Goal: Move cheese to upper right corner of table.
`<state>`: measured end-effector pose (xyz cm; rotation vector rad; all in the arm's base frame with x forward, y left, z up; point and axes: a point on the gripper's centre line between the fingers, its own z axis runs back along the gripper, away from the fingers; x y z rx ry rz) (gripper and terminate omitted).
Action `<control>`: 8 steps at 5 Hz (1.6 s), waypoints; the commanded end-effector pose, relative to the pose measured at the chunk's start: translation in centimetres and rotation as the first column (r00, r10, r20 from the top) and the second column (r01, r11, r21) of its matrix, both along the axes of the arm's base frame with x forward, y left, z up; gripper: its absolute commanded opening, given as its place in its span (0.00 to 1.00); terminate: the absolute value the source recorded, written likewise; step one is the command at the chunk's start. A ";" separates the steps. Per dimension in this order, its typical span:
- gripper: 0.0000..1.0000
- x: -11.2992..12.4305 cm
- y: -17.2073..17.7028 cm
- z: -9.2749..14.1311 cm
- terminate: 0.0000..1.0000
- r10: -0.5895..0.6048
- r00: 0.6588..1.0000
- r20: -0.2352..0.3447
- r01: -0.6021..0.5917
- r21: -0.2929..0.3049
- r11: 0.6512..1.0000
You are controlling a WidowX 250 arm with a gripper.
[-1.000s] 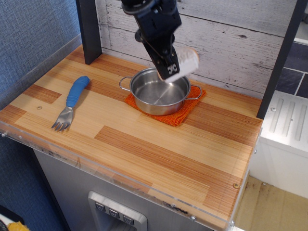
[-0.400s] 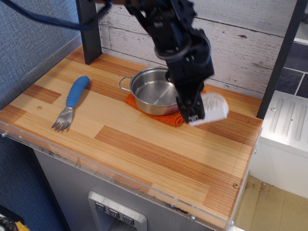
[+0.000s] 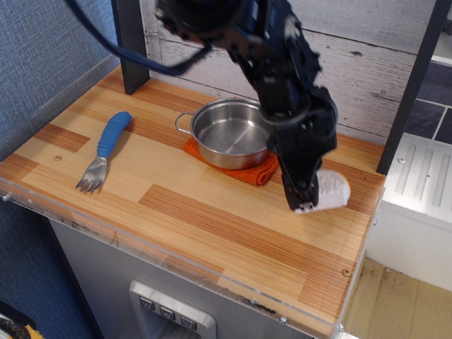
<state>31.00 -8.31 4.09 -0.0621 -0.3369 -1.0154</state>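
The cheese is a small white wedge held in my black gripper, low over the right side of the wood-plank table, near the right edge. The gripper is shut on it, reaching down from the arm that crosses over the steel pot. Whether the cheese touches the table surface I cannot tell.
A steel pot stands on an orange cloth at the back middle. A blue-handled fork lies at the left. A dark post stands at the back left, another at the back right. A white ribbed surface lies beyond the right edge.
The gripper has carried the cheese from above the pot to the right and down, towards the table's right side.
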 end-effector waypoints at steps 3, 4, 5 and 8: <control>1.00 2.1 0.9 2.0 0.00 0.153 0.950 0.273 -0.177 0.066 0.982; 1.00 1.6 1.2 2.5 0.00 0.165 0.946 0.277 -0.192 0.073 0.979; 1.00 1.4 1.4 4.1 0.00 0.176 0.942 0.285 -0.191 0.028 0.981; 1.00 1.4 2.8 10.7 0.00 0.243 0.927 0.286 -0.212 -0.136 0.968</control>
